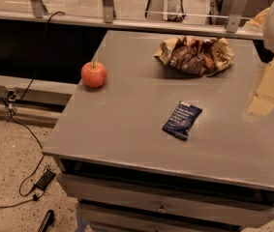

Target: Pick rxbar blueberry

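Note:
The rxbar blueberry (182,120) is a small flat dark navy bar with white lines of text. It lies flat on the grey table top (127,124), right of centre and toward the front. My gripper (266,92) shows as a blurred tan and white shape at the right edge of the view. It hangs above the table's right side, to the right of the bar and apart from it. It holds nothing that I can see.
A red apple (94,74) stands near the table's left edge. A crumpled brown-and-tan snack bag (196,55) lies at the back right. A railing (107,4) runs behind the table. Cables (27,129) trail on the floor at left. Drawers (165,204) sit under the top.

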